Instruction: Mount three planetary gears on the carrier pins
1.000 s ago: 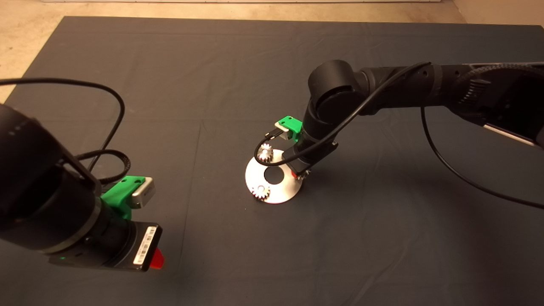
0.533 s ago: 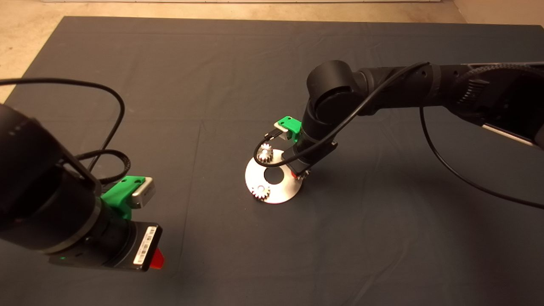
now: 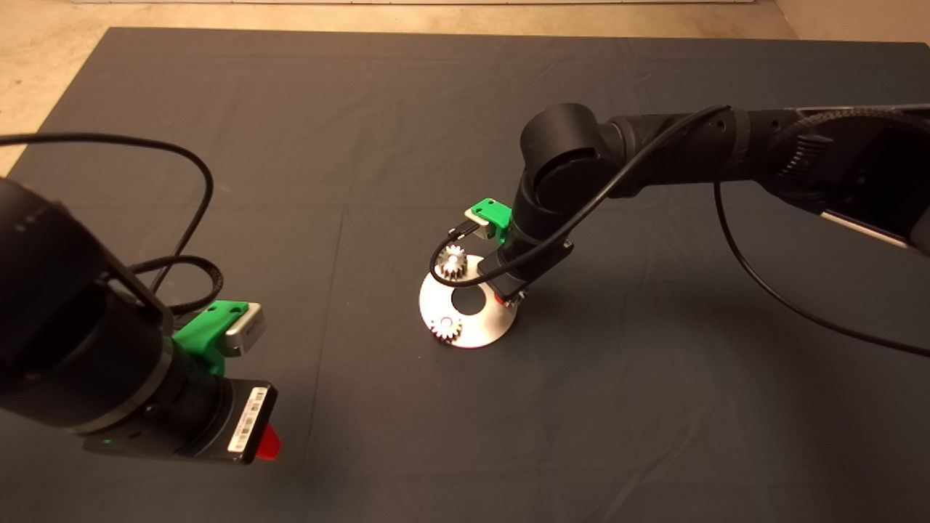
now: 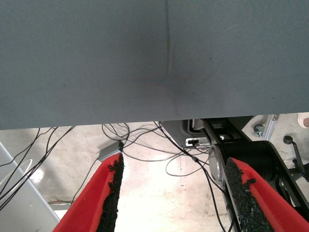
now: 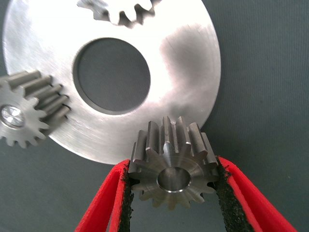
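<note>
A round silver plate (image 3: 481, 327) with a large central hole lies mid-mat. Two planetary gears sit on carrier pins, one at the plate's far side (image 3: 453, 263) and one at its near left (image 3: 445, 329). My right gripper (image 3: 510, 295) stands over the plate's right edge, shut on the third gear (image 5: 173, 169), which is held flat between the pads. In the right wrist view the plate (image 5: 183, 58) lies just behind this gear, with the two seated gears (image 5: 24, 116) (image 5: 120, 9) on it. The third pin is hidden. My left gripper (image 4: 176, 203) is parked open at the near left.
A black cable (image 3: 443, 254) loops from the right wrist over the far gear. The left arm's cable (image 3: 196, 174) arcs over the mat's left side. Floor cables (image 4: 145, 145) lie past the mat's edge.
My right gripper, with the gear, has shifted slightly to the left and toward the far side over the plate's right edge. The left arm has not moved.
</note>
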Robot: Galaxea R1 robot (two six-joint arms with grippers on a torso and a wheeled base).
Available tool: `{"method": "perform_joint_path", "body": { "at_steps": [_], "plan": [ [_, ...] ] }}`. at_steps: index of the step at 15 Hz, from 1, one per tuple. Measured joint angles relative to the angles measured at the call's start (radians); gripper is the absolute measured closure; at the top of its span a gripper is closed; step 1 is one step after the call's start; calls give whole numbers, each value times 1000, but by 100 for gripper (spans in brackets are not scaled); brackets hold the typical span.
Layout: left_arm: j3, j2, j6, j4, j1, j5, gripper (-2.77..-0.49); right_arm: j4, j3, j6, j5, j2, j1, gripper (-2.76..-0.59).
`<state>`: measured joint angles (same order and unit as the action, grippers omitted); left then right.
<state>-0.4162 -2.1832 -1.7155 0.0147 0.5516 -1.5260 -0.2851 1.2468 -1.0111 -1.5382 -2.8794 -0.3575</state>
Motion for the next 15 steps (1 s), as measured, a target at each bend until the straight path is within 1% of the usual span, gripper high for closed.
{"method": "perform_joint_path", "body": {
  "at_steps": [2, 3, 5, 6, 8, 12, 15],
  "plan": [
    [0, 0, 0, 0, 0, 0, -144, -1, 0, -1, 5, -3, -3, -107],
    [0, 0, 0, 0, -2, 0, -144, -2, 0, -1, 3, -5, -9, -107],
    [0, 0, 0, 0, -3, 0, -144, -3, -3, -3, 5, -14, -26, -107],
    [0, 0, 0, 0, -3, 0, -144, -3, -6, -3, 6, -17, -29, -107],
    [0, 0, 0, 0, -3, 0, -144, -3, -10, -3, 8, -18, -28, -107],
    [0, 0, 0, 0, -3, 0, -144, -3, -14, -3, 6, -18, -27, -107],
    [0, 0, 0, 0, -3, 0, -144, -3, -25, -3, 8, -2, -25, -107]
  ]
}}
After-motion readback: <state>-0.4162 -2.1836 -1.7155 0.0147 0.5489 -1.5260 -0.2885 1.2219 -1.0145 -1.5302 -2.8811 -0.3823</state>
